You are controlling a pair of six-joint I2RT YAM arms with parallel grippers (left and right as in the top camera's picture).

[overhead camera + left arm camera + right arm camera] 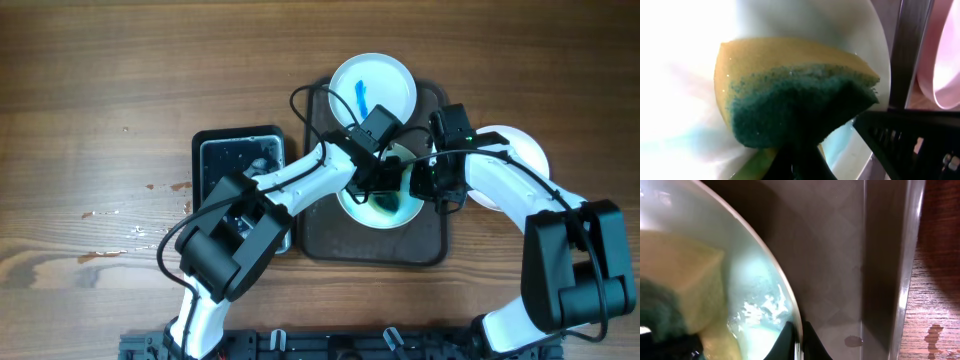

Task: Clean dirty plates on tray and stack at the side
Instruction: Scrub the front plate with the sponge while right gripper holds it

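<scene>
A dark tray (330, 240) holds two white plates. The far plate (372, 88) has a blue smear. The near plate (350, 208) is wet with blue-green liquid. My left gripper (385, 185) is shut on a yellow and green sponge (790, 95) and presses it onto the near plate (685, 65). My right gripper (428, 185) is shut on the near plate's right rim (790, 300), one finger on each side (800, 337). A white plate (525, 150) lies off the tray at the right, partly under my right arm.
A black tub of water (240, 165) stands left of the tray. Water drops lie on the wooden table at the left (130, 230). The tray's raised edge (905, 265) runs close beside my right gripper.
</scene>
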